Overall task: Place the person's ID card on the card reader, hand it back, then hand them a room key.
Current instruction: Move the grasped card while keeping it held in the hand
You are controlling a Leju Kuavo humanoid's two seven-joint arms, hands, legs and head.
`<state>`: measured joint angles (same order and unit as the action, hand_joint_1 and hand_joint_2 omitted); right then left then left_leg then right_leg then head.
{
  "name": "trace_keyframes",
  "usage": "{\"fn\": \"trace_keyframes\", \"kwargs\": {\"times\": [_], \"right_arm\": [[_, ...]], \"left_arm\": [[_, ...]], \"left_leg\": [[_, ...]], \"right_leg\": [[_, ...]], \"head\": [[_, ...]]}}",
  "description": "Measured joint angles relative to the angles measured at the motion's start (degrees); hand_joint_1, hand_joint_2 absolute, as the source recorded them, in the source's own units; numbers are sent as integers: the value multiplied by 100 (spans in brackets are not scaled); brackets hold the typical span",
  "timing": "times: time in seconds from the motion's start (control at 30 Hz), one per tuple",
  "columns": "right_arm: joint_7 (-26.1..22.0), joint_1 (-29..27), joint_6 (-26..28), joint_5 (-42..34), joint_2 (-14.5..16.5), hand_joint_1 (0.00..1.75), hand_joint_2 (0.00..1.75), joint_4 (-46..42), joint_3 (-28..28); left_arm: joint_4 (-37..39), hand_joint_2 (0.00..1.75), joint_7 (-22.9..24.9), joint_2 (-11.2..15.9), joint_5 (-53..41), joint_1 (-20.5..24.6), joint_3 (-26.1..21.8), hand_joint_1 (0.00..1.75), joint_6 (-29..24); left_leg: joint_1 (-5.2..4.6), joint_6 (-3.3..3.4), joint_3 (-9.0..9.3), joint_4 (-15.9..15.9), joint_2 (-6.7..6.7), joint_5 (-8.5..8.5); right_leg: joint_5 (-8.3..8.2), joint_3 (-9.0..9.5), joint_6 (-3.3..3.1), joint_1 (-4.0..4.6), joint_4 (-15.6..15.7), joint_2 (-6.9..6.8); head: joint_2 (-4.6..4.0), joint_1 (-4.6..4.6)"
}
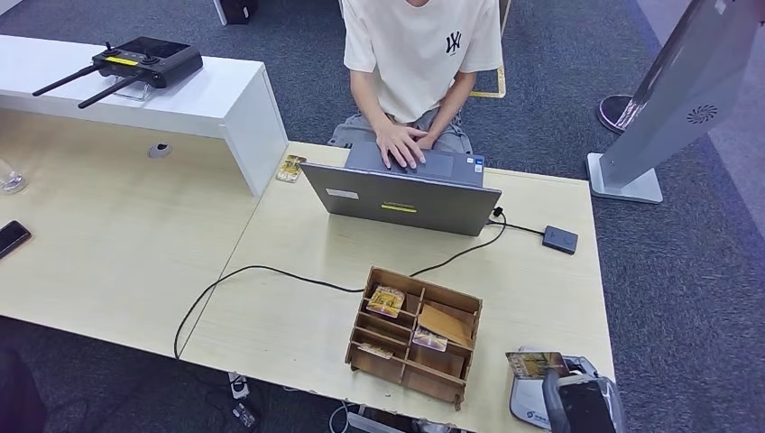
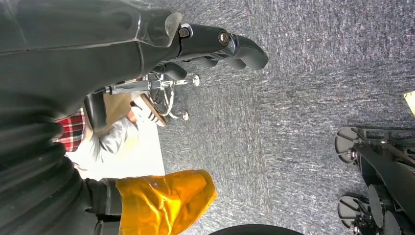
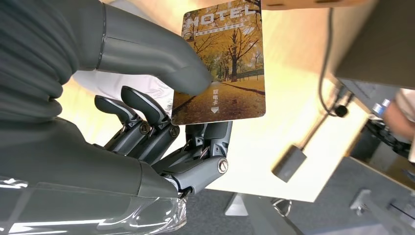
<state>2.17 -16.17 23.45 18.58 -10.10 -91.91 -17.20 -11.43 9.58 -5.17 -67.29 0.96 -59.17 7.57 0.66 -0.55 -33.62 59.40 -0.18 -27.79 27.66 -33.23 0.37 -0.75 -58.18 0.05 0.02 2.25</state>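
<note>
My right hand [image 1: 577,401] hangs over the table's near right corner and pinches a hotel room key card [image 1: 535,363] between thumb and fingers. The right wrist view shows the autumn-tree card [image 3: 225,63] under the thumb of that hand [image 3: 161,122]. The small black card reader [image 1: 559,239] lies on its cable at the table's right side, far from the hand, and is visible again in the wrist view [image 3: 288,163]. A person [image 1: 419,54] sits across the table with both hands [image 1: 401,144] on a laptop. My left hand [image 2: 220,46] hangs over the carpet, holding nothing.
A wooden compartment box [image 1: 410,374] with more key cards [image 1: 386,300] stands left of my right hand. The grey laptop [image 1: 406,198] sits mid-table, and a loose card [image 1: 290,168] lies by the white shelf. A white and blue object [image 1: 523,406] lies under my right hand.
</note>
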Motion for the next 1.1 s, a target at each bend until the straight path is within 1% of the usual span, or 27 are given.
{"fn": "trace_keyframes", "kwargs": {"times": [0.27, 0.5, 0.73, 1.1], "right_arm": [[223, 18, -175, 112, -134, 175, 175, 216, -6], [268, 80, -233, 174, -188, 175, 175, 338, -9], [345, 127, -262, 274, -195, 175, 175, 429, -15], [510, 277, -388, 712, -192, 175, 175, 589, -17]], "left_arm": [[0, 175, 23, 32, -49, 1, -2, 0, 22], [0, 175, 51, 42, -71, 1, -3, 0, 25], [0, 175, 52, 42, -86, 1, -7, 0, 27], [0, 175, 62, 43, -149, 1, -101, 0, 49]], "left_leg": [[0, 0, -1, 0, 0, 0], [0, 0, 0, 0, 0, 0], [0, 0, -1, 0, 0, 0], [0, 0, 0, 0, 0, 0]], "right_leg": [[0, 0, 0, 0, 0, 0], [0, 0, 0, 0, 0, 0], [0, 1, 0, 0, 0, 0], [0, 0, 0, 0, 0, 0]], "head": [[0, 0], [0, 0], [0, 0], [0, 0]]}}
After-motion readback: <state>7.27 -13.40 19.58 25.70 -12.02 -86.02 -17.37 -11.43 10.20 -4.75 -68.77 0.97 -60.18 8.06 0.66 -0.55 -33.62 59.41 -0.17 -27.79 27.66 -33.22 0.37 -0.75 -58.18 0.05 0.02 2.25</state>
